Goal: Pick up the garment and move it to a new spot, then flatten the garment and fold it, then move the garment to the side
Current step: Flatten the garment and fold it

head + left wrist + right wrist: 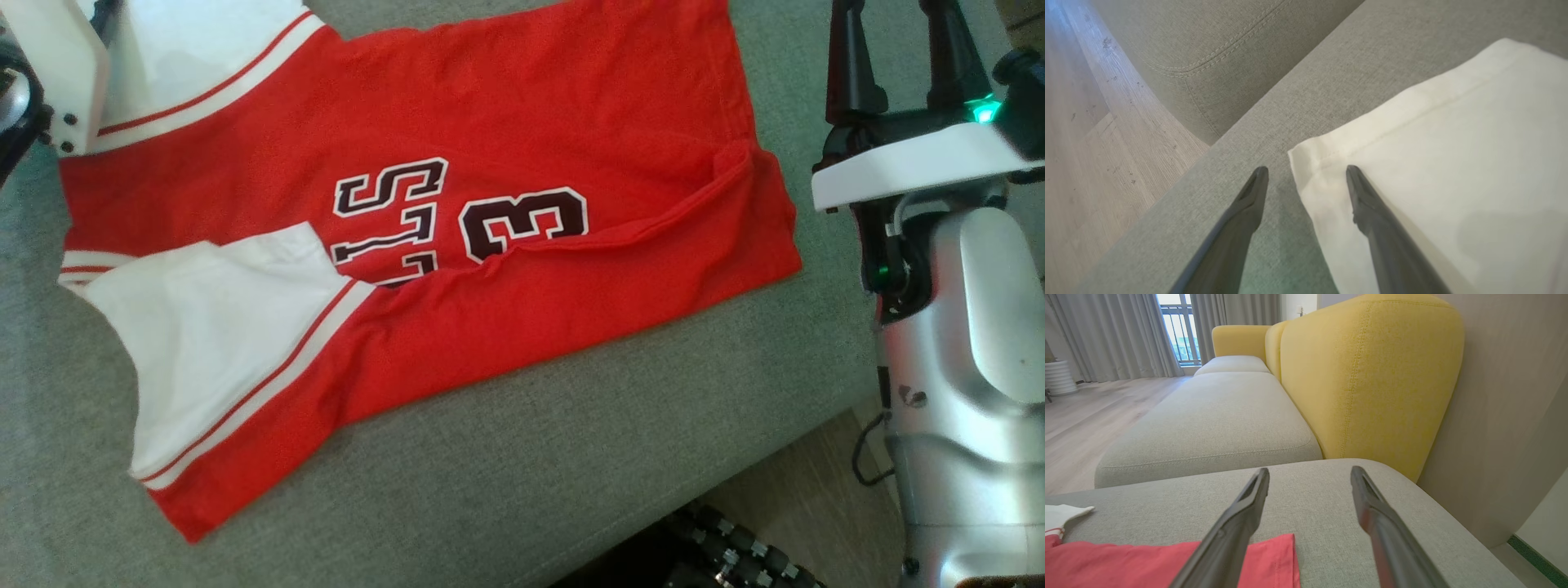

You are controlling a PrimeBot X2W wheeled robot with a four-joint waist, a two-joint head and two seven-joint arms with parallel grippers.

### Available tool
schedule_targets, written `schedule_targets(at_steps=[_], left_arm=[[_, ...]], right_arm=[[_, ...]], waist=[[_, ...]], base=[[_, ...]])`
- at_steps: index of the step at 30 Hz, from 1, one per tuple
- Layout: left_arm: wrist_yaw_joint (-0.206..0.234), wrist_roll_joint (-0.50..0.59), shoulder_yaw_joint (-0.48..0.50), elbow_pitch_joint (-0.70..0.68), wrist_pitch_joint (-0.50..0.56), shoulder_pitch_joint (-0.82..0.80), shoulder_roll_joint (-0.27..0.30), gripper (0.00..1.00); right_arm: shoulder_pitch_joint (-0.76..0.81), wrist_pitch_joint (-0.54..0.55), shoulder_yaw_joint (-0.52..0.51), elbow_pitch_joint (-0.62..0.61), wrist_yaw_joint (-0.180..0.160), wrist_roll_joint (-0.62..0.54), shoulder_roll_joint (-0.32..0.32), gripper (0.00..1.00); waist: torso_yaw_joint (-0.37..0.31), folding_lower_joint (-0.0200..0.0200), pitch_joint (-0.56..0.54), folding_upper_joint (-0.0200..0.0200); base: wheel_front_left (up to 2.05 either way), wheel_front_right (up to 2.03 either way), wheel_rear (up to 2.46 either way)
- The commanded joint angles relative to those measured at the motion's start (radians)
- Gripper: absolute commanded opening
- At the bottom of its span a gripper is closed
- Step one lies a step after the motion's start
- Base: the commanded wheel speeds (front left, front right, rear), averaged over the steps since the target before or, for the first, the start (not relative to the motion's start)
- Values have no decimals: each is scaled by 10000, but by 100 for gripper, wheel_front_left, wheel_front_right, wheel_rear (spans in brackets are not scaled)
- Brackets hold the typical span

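Observation:
A red garment (531,122), a jersey with white sleeves and dark letters and numbers, lies spread on the grey seat cushion (571,441). In the left wrist view my left gripper (1306,171) is open, one finger over the cushion and the other over the corner of a white sleeve (1453,163). The left arm's white wrist housing (65,73) sits over the upper sleeve at the top left of the head view. My right gripper (898,49) stands open beyond the garment's hem, over bare cushion. In the right wrist view the right gripper (1309,474) holds nothing, and the red hem corner (1126,563) lies just below its left finger.
A yellow sofa backrest (1372,375) and a second grey seat (1208,412) lie past the right gripper, with a wall (1515,416) beside them. Wooden floor (1086,143) drops off past the cushion's edge. My wheeled base (735,555) stands below the front edge.

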Motion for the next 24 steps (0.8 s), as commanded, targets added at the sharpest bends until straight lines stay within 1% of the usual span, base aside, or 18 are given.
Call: schedule_targets(at_steps=[1, 7, 11, 12, 13, 14, 16, 18, 21, 24], left_arm=[[19, -133, 214, -132, -55, -461, 309, 100], [18, -687, -187, 357, 114, -676, 321, 100], [18, -1635, -329, 438, 751, -600, 208, 100], [18, -1890, -429, 346, 981, -552, 195, 72], [18, -2127, -540, 219, 1180, -512, 210, 16], [18, -2333, -657, 68, 1332, -483, 242, 0], [18, -2708, -843, -221, 1462, -443, 310, 0], [18, -2937, -872, -386, 1209, -467, 331, 0], [18, -2935, -853, -448, 350, -551, 216, 0], [37, -2576, -832, -429, -866, -707, -25, 0]], right_arm=[[-99, -86, 109, -251, -7, 81, -20, 100], [-66, -209, 147, -106, -7, 158, -18, 100], [-109, -188, 131, -108, -7, 120, -18, 100], [-126, -175, 111, -102, -7, 101, -18, 100], [-143, -162, 84, -90, -7, 79, -17, 100], [-161, -150, 44, -71, -7, 54, -17, 100], [-180, -130, -64, -16, -7, -31, -17, 100], [-195, -101, -150, 34, -7, -122, -17, 100], [-271, -1, -247, 137, -7, -220, -81, 100], [-401, 103, -304, 273, -7, -328, -320, 100]], waist=[[-71, -1, 67, 0], [-145, -1, 163, 0], [-164, -1, 186, 0], [-161, -1, 175, 0], [-152, -1, 162, 0], [-134, -1, 146, 0], [-73, -1, 97, 0], [20, -1, 30, 0], [235, -1, -117, 0], [573, -1, -317, 0]], base=[[0, 0, 0], [0, 0, 0], [0, 0, 0], [0, 0, 0], [0, 0, 0], [0, 0, 0], [0, 0, 0], [0, 0, 0], [0, 0, 0], [0, 0, 0]])
